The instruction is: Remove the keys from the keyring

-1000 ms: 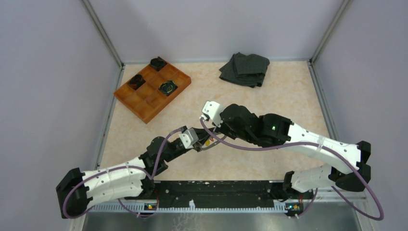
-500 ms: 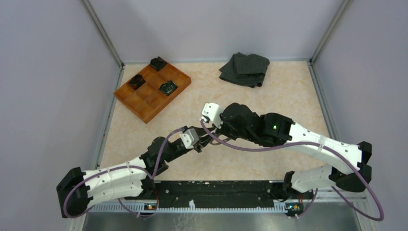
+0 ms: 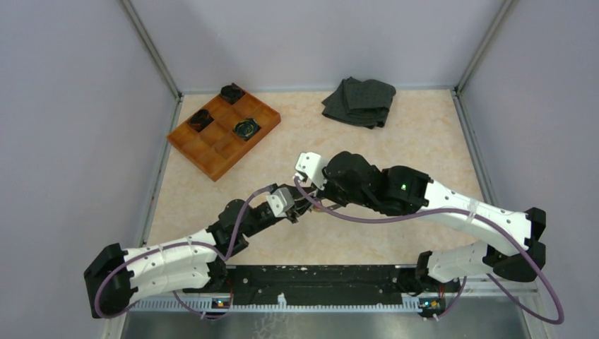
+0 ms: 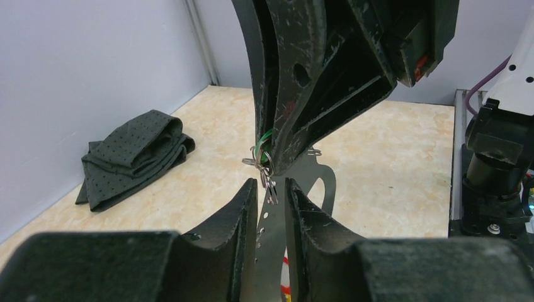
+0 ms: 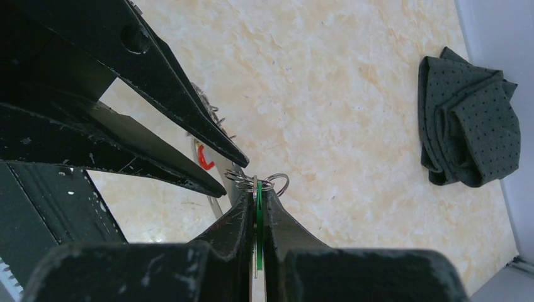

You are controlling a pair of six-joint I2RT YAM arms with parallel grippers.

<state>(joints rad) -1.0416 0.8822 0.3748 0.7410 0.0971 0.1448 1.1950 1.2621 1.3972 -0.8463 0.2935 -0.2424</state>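
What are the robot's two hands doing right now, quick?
Left gripper: jaws part open around a flat key.
Right gripper: jaws closed on the keyring.

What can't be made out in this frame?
Left wrist: the count of keys; they overlap between the fingers of the left gripper, cut off by the bottom edge.
Right wrist: the whole keyring; the right gripper covers part.
Top external: keys and keyring, hidden under both grippers; the black pieces in the orange tray, too small to identify.
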